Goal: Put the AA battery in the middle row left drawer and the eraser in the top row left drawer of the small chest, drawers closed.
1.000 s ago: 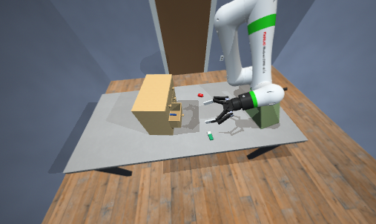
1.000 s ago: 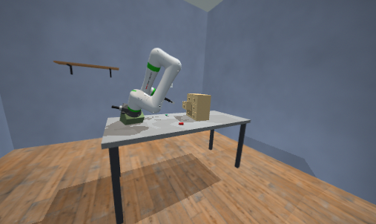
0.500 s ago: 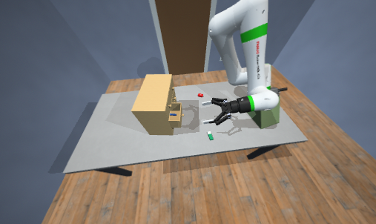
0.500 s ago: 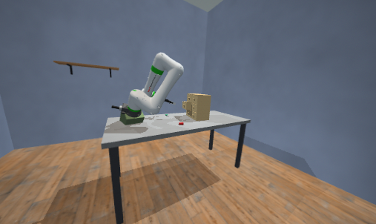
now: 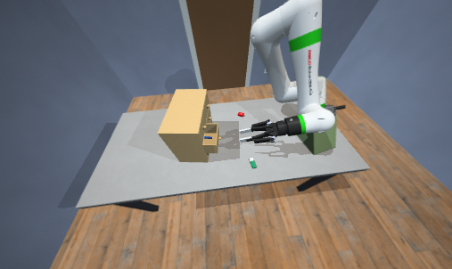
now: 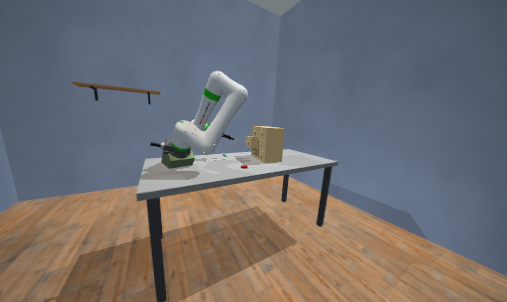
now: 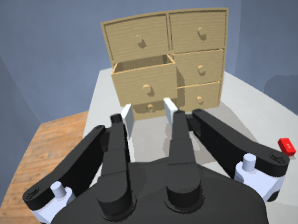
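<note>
The chest [image 5: 183, 111] [image 6: 272, 145] [image 7: 215, 40] stands upright with three rows of two drawers. Its left middle drawer [image 5: 211, 148] [image 6: 249, 142] [image 7: 130, 90] is pulled partly out; the others look pushed in. The blue battery [image 5: 208, 137] lies in that drawer; the wrist view does not show it. A green block with a white end [image 5: 252, 163] [image 6: 225, 155], apparently the eraser, lies on the table. My gripper [image 5: 241, 135] [image 6: 233, 138] [image 7: 148, 109] is partly open and empty, in front of the open drawer and apart from its knob [image 7: 146, 89].
A red object [image 5: 241, 114] [image 6: 244, 166] [image 7: 286, 146] lies on the grey table [image 5: 134, 178] [image 6: 210, 175], to the right as I face the chest. The arm's green base block [image 5: 324, 142] [image 6: 179, 161] stands at the table end opposite the chest.
</note>
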Action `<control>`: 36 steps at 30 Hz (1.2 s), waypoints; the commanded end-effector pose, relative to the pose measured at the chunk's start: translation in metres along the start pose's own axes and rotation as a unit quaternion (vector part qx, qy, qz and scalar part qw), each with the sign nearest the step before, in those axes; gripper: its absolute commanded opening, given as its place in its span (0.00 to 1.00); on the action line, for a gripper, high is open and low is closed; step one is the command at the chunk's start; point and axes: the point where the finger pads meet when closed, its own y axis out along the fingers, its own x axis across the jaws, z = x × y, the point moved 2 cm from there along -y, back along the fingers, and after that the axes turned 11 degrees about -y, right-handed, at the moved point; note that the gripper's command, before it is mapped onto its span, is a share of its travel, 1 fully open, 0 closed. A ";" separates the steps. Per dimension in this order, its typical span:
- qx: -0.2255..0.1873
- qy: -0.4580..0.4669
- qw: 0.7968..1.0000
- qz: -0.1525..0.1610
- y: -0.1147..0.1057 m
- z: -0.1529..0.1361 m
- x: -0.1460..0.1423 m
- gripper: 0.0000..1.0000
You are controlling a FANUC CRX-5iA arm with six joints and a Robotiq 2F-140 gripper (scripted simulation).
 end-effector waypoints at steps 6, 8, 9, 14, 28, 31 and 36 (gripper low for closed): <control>0.000 0.000 1.000 0.000 0.000 0.000 0.000 0.00; 0.000 0.000 1.000 0.000 0.000 0.000 0.000 0.00; 0.000 0.000 1.000 0.000 0.000 0.000 0.000 0.00; 0.000 0.000 1.000 0.000 0.002 0.000 0.000 0.00; 0.000 0.000 1.000 0.000 0.030 0.002 0.000 0.00; 0.000 0.000 1.000 0.000 0.041 0.002 0.000 0.00; 0.000 0.000 1.000 0.000 0.057 0.003 0.000 0.00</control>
